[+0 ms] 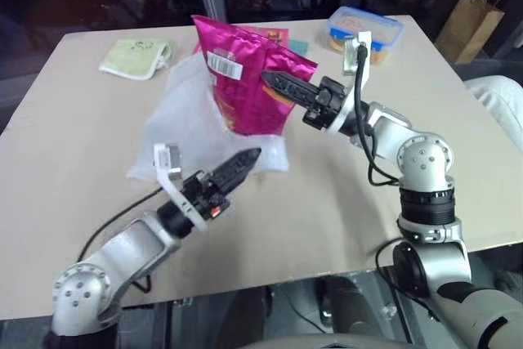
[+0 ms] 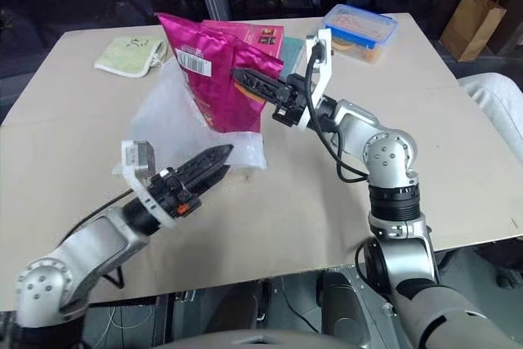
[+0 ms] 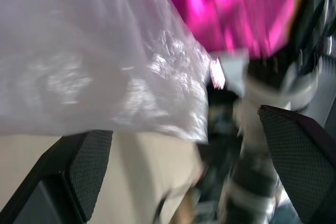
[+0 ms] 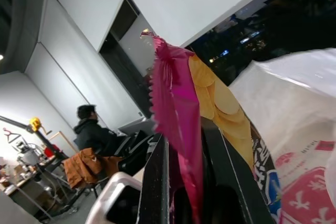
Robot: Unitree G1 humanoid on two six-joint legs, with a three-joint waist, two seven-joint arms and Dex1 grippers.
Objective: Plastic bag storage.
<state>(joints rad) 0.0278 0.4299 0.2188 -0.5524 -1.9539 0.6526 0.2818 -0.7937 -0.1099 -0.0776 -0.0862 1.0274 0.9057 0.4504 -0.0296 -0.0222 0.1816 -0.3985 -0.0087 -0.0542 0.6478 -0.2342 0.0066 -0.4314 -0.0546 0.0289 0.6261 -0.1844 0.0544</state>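
The plastic bag (image 1: 184, 124) lies crumpled and translucent white in the middle of the table (image 1: 343, 202). A shiny magenta chips packet (image 1: 245, 79) stands upright over it, with its lower end inside the bag. My right gripper (image 1: 274, 81) reaches in from the right and is shut on the packet's side edge; the right wrist view shows the packet (image 4: 178, 103) pinched between the fingers, with the bag (image 4: 299, 93) and its red print beside it. My left gripper (image 1: 245, 161) hovers at the bag's near edge, open and empty, its fingers (image 3: 86, 166) spread wide before the bag (image 3: 94, 61).
A green cloth (image 1: 135, 56) lies at the table's back left. A blue-lidded food container (image 1: 364, 32) sits at the back right, and flat packets (image 1: 274, 36) lie behind the chips. A brown paper bag (image 1: 470, 26) stands beyond the right corner. A person (image 4: 92, 129) sits far off.
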